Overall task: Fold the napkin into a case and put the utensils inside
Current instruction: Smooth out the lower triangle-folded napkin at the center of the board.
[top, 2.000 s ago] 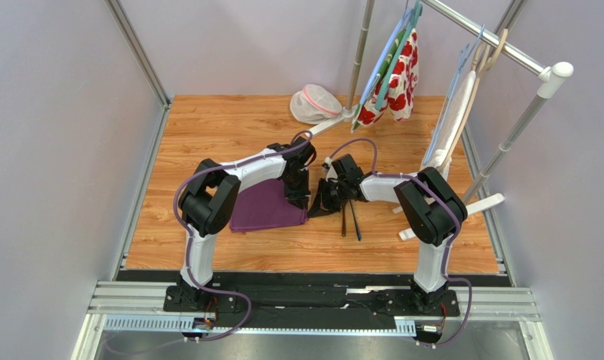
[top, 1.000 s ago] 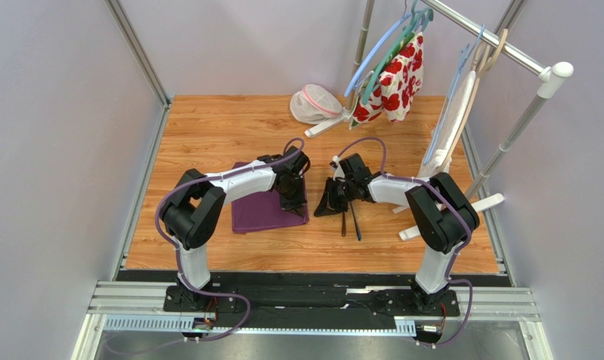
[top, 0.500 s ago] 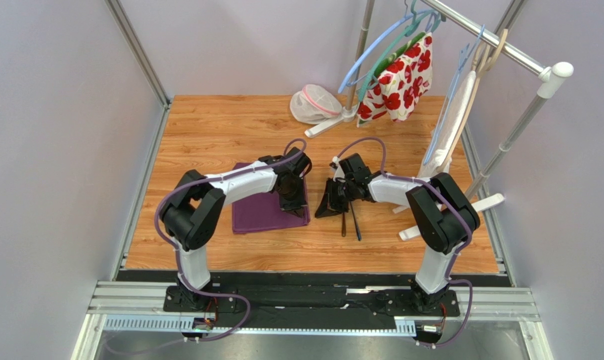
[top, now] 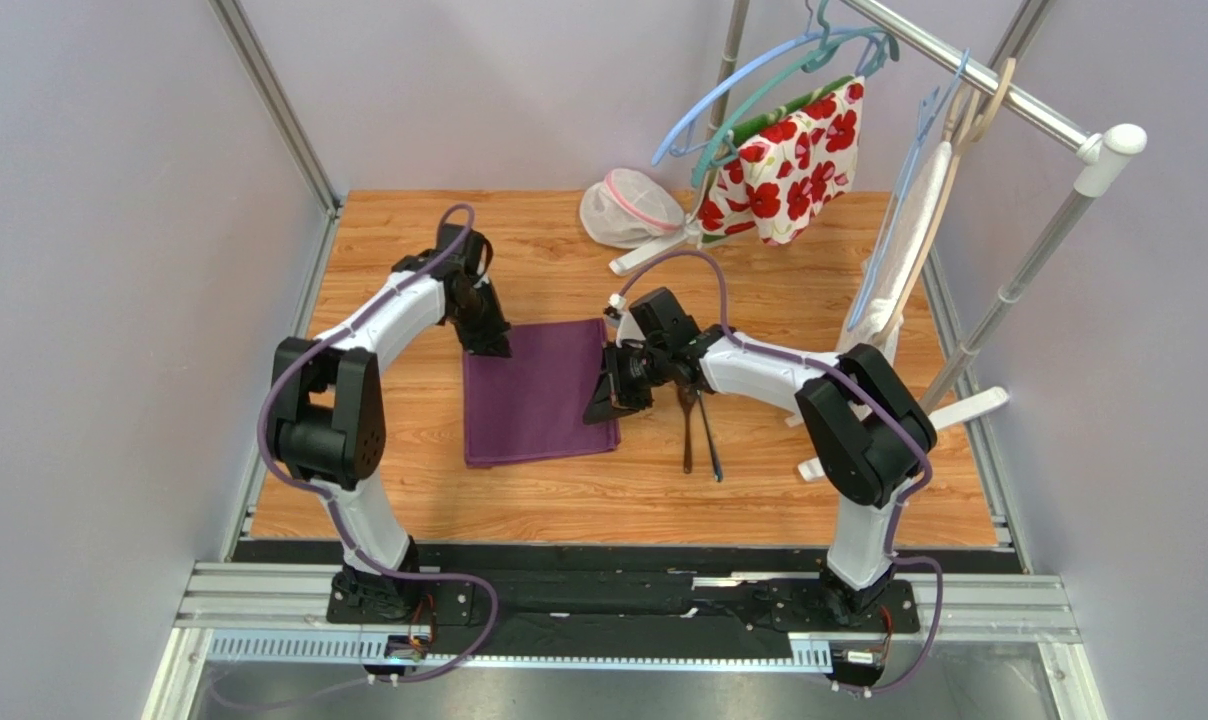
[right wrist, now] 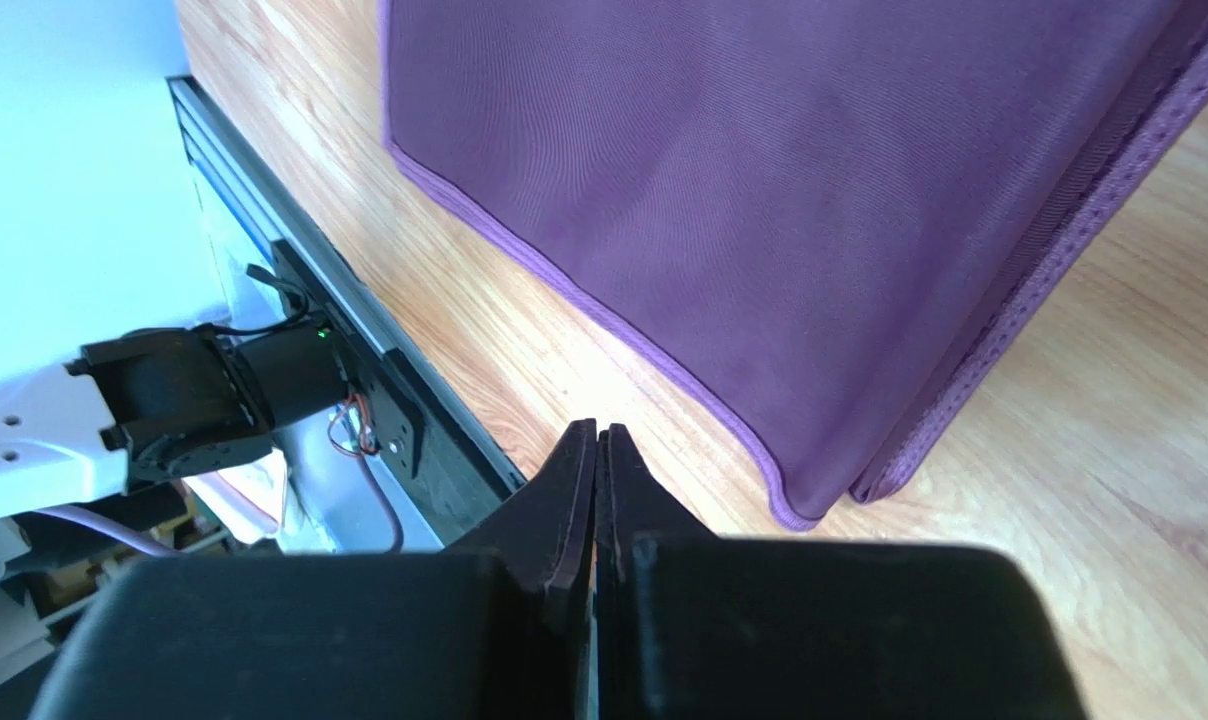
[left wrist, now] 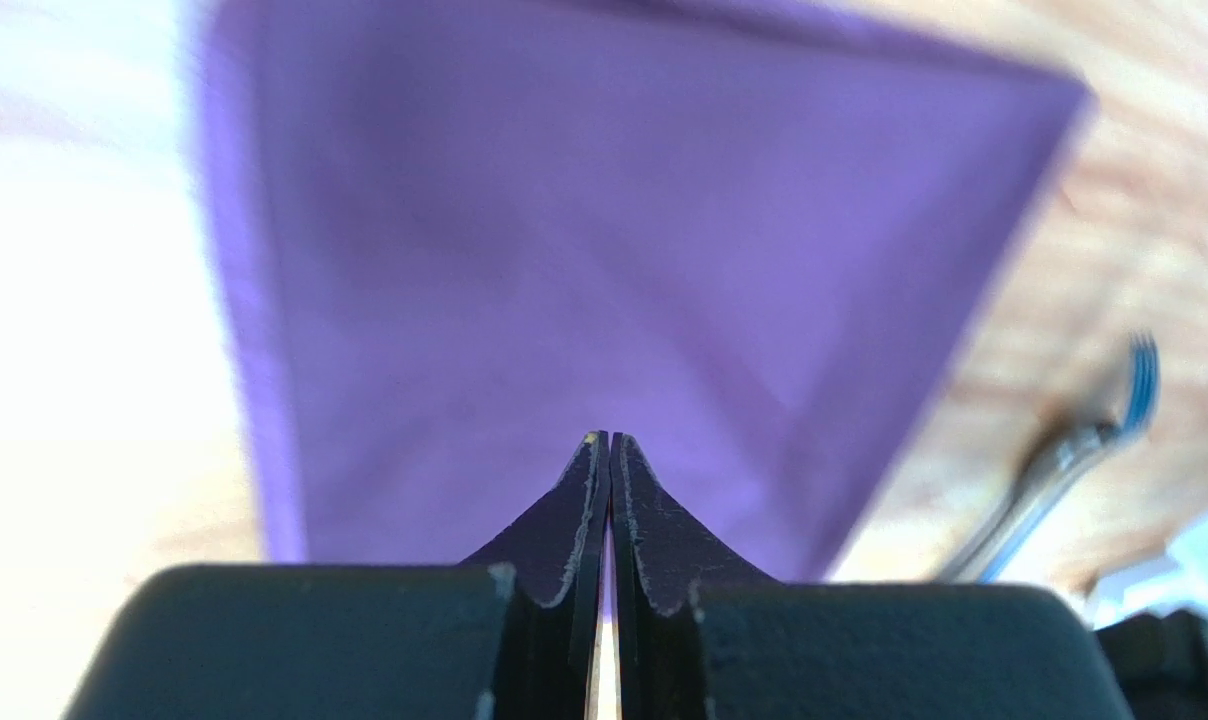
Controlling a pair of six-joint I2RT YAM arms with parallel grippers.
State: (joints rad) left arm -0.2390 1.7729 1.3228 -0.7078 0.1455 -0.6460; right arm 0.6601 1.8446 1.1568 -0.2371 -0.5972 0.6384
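Note:
The dark purple napkin lies flat on the wooden table, folded double, with two layers showing at its edge in the right wrist view. My left gripper is at its far left corner, jaws shut and nothing visible between them; the cloth spreads out beyond the tips. My right gripper is shut at the napkin's right edge, its tips over the cloth near a corner. Two slim dark utensils lie side by side just right of the napkin; one shows blurred in the left wrist view.
A white mesh pouch with pink trim sits at the back. A clothes rack stands at the back right with a swinging red-flowered cloth and a white cloth on hangers; its white foot lies right of the utensils. A metal rail runs along the near edge.
My left arm swung from the napkin's right side across to its far left corner. The right gripper shifted left to the napkin's right edge. The flowered cloth turned as it swung.

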